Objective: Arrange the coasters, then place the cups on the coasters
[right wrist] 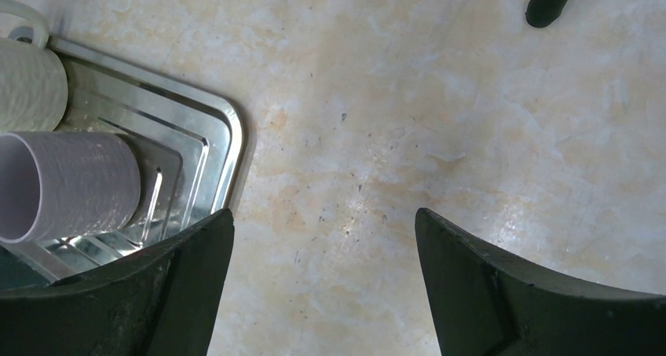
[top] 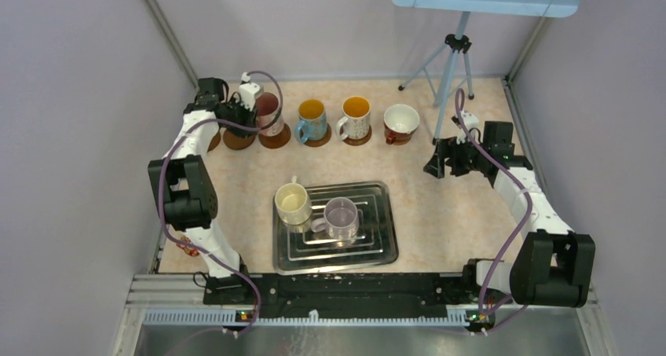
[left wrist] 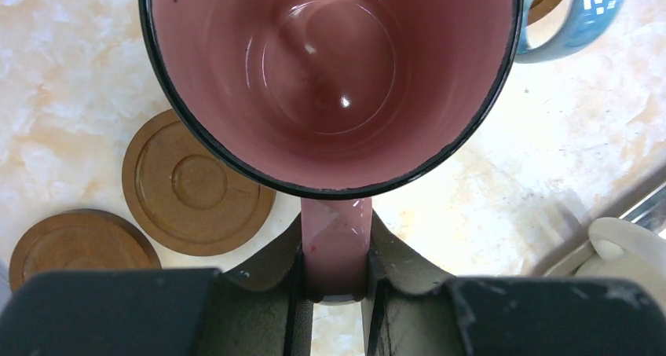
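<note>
Mugs (top: 356,117) number six, two on tray (top: 382,224); left gripper (left wrist: 334,281) pinches pink mug (left wrist: 330,73), right gripper (right wrist: 322,218) spread.

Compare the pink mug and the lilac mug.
The pink mug has a dark rim; the lilac mug has a pale one. The left tool grips the pink mug's handle at the back; the lilac mug stands ungripped on the silver tray. Both are upright and empty.
</note>
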`<state>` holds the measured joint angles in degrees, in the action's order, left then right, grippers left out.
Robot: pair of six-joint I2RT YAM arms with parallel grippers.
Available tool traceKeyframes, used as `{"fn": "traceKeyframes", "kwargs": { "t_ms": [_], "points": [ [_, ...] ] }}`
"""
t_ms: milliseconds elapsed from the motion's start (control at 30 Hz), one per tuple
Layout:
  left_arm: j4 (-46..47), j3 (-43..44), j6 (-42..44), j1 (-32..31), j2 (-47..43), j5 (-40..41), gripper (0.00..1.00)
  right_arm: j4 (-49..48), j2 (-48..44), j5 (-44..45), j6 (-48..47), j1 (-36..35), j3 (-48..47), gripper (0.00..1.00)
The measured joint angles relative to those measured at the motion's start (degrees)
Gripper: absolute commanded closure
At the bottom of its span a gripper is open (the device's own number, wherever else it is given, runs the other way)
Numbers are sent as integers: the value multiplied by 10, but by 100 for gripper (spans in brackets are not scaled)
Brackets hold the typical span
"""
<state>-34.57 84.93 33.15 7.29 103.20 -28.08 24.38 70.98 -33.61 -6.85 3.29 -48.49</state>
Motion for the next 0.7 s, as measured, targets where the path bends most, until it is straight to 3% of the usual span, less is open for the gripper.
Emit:
{"fn": "traceKeyframes", "kwargs": {
  "t_ms": [700],
  "points": [
    [43, -22, 12, -34, 42, 50, 100, 0, 0, 0, 0, 0, 0, 16]
  ]
}}
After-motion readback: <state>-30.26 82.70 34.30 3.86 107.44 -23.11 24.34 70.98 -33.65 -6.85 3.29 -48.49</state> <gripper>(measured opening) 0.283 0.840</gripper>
